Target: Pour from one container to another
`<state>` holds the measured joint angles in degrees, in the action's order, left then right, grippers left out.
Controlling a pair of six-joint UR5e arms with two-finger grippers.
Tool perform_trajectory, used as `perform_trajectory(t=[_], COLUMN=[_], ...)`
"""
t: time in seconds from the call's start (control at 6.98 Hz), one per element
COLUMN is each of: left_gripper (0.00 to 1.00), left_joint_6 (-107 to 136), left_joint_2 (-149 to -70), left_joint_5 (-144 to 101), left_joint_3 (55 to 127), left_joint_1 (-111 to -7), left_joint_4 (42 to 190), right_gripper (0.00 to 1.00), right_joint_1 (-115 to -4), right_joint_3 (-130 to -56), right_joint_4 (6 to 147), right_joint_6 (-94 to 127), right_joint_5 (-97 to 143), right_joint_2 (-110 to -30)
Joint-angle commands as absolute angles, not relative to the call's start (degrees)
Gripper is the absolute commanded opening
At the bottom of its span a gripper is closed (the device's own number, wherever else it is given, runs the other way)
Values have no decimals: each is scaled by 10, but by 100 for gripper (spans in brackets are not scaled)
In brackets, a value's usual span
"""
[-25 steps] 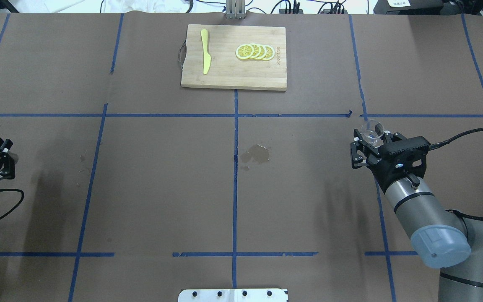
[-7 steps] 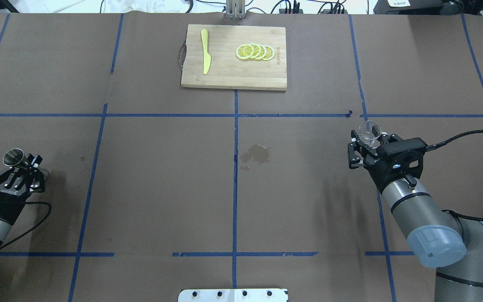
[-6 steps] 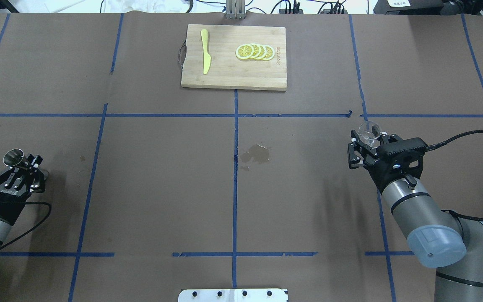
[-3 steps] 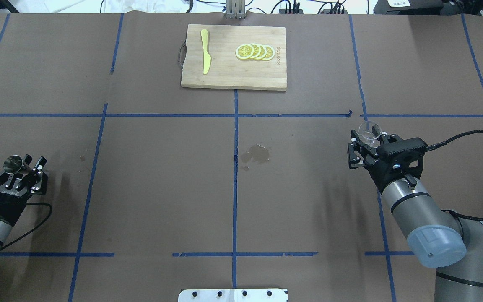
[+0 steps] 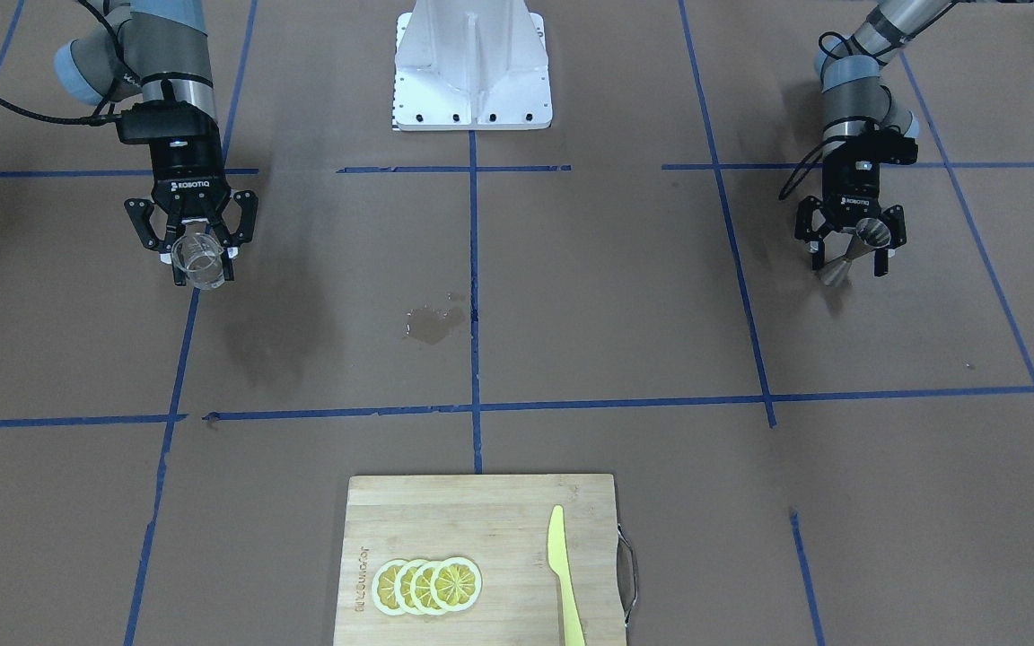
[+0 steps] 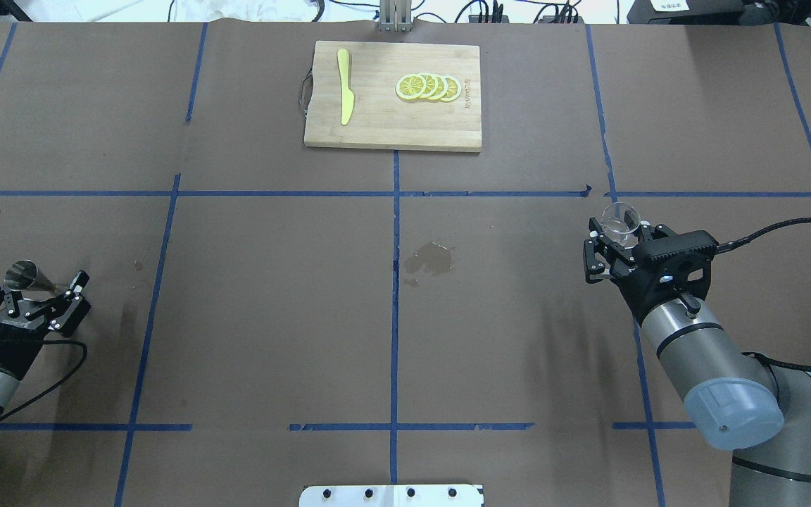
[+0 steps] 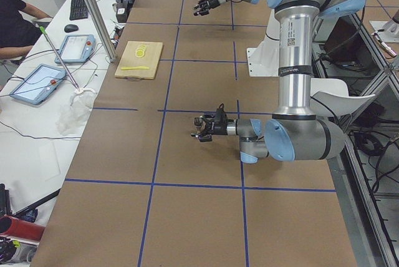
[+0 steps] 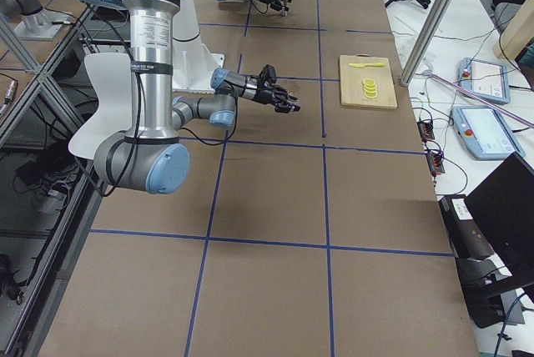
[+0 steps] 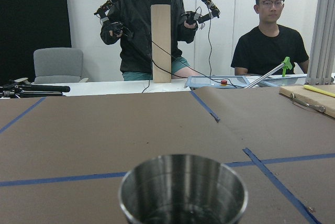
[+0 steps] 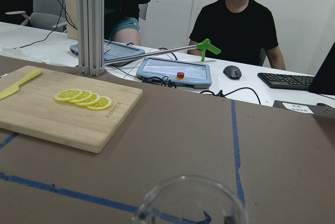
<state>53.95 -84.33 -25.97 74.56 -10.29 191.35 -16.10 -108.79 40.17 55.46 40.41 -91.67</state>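
While right end effector point(image 6: 620, 231) clamps glass cup point(image 6: 621, 217), left end effector point(image 6: 36, 286) spread apart around jigger point(image 6: 24, 272)

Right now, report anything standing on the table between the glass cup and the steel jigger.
Nothing upright stands between the glass cup and the steel jigger; only a flat wet stain lies midway.

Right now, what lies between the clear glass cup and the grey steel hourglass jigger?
Between cup and jigger: a dark wet stain and blue tape, seen overhead.
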Motion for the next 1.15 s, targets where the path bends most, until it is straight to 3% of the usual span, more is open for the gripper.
perform_trajectory(t=[0.0,1.0], left_gripper=[100,100], left_joint_6=[539,540], left_joint_2=[-838,-793], left_joint_5=[-259,-234], left_joint_3=[750,768], left_joint_1=[-103,-44], left_joint_4=[1917,1955], right_gripper=[0,0], right_joint_1=[-162,-162], right_joint_3=[-1091,-1091], right_joint_4=[402,402], right_joint_6=[555,555], right_joint_5=[403,403], right_joint_2=[-917,-917])
